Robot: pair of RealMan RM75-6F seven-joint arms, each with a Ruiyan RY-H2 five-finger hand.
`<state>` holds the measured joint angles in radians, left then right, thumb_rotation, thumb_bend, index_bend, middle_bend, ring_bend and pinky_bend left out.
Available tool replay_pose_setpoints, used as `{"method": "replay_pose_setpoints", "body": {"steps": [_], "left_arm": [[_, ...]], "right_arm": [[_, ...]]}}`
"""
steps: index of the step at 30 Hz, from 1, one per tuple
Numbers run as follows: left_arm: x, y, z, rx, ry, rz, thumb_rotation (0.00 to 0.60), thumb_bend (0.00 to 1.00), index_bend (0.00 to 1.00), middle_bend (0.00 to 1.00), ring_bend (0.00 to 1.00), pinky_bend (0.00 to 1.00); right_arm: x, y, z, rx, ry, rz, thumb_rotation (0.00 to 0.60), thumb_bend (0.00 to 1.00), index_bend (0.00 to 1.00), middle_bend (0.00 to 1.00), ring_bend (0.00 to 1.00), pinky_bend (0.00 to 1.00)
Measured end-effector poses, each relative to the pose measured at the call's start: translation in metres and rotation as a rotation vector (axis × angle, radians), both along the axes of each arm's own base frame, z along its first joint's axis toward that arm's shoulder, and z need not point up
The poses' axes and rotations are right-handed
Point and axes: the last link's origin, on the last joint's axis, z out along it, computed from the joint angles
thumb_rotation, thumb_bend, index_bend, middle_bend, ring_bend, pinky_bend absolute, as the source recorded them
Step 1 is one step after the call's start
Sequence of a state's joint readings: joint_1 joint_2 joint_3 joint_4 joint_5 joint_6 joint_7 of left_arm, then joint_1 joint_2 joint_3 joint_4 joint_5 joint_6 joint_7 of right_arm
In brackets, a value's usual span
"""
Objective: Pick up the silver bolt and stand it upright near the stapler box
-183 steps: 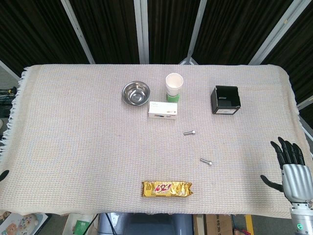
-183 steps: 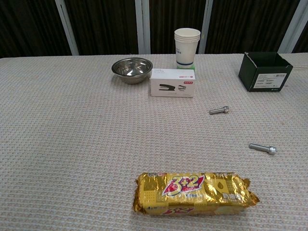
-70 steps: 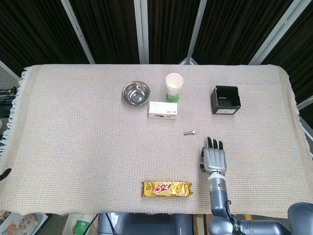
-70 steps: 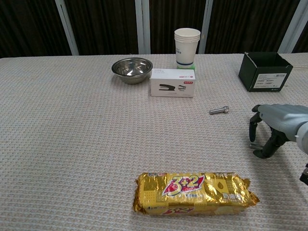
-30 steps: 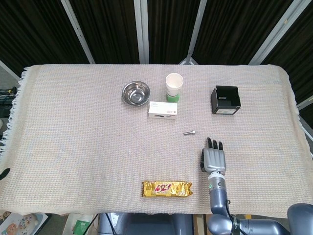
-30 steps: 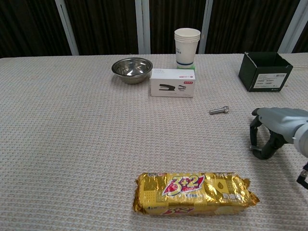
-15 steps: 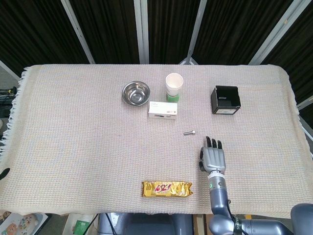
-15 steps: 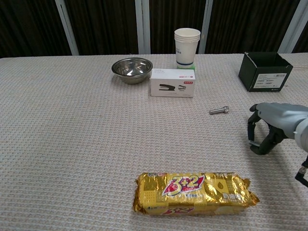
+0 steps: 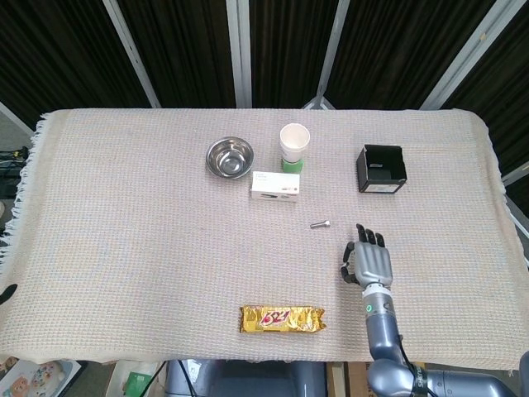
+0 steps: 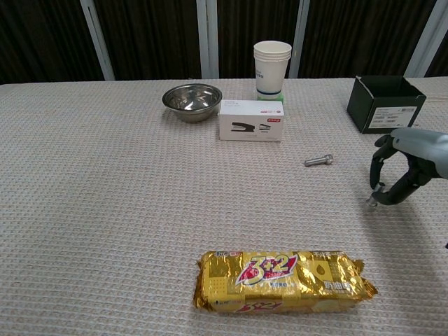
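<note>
Right hand (image 10: 402, 171): grey metal-look shell, dark curled fingers (image 10: 379, 168); raised above the cloth at the right side. Fingertips pinch a small silver bolt (image 10: 372, 200), only its end showing below them, tilted. In the head view the hand (image 9: 369, 261) shows palm down and a bit of the bolt shows between the fingertips.
Left hand: no more than a dark tip at the left edge of the head view (image 9: 5, 293); posture cannot be told.
Second silver bolt (image 10: 318, 161): short, cylindrical, capped head, lying flat on the cloth between the stapler box and the right hand, apart from both.
Stapler box (image 10: 251, 120): white cardboard, rectangular, printed with a stapler picture; stands just in front of the cups.
Paper cups (image 10: 271, 67): white, stacked, ribbed rim lines, on a green base.
Steel bowl (image 10: 192, 101): round, polished, reflective, just left of the stapler box.
Black box (image 10: 385, 103): open-topped, matte, square, with a white label on its front face; far right.
Snack pack (image 10: 283, 281): gold foil wrapper, crinkled, glossy, red "3+2" print; lies flat at the near edge.
Table cloth (image 10: 105, 196): beige, waffle-weave texture, fringe at the left edge in the head view.
</note>
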<state>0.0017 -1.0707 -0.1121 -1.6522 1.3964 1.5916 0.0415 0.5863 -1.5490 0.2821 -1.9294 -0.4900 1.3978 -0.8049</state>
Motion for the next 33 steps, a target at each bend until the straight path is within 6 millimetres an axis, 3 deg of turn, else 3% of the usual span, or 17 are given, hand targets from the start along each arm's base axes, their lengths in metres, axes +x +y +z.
{"method": "replay_pose_setpoints", "body": {"steps": [14, 25, 33], "left_arm": [[0.0, 0.0, 0.001, 0.006, 0.0, 0.002, 0.6, 0.04, 0.04, 0.0, 0.0, 0.03], [0.001, -0.001, 0.0, 0.006, 0.003, 0.0, 0.6, 0.04, 0.04, 0.0, 0.0, 0.03], [0.002, -0.001, -0.001, 0.003, 0.006, -0.002, 0.6, 0.04, 0.04, 0.0, 0.0, 0.03]], "right_arm": [[-0.009, 0.0, 0.018, -0.005, 0.001, -0.004, 0.6, 0.4, 0.6, 0.01, 0.0, 0.0], [-0.039, 0.008, 0.044, -0.041, 0.007, -0.04, 0.6, 0.4, 0.6, 0.01, 0.0, 0.0], [-0.06, 0.015, 0.049, -0.04, -0.012, -0.077, 0.6, 0.4, 0.6, 0.01, 0.0, 0.0]]}}
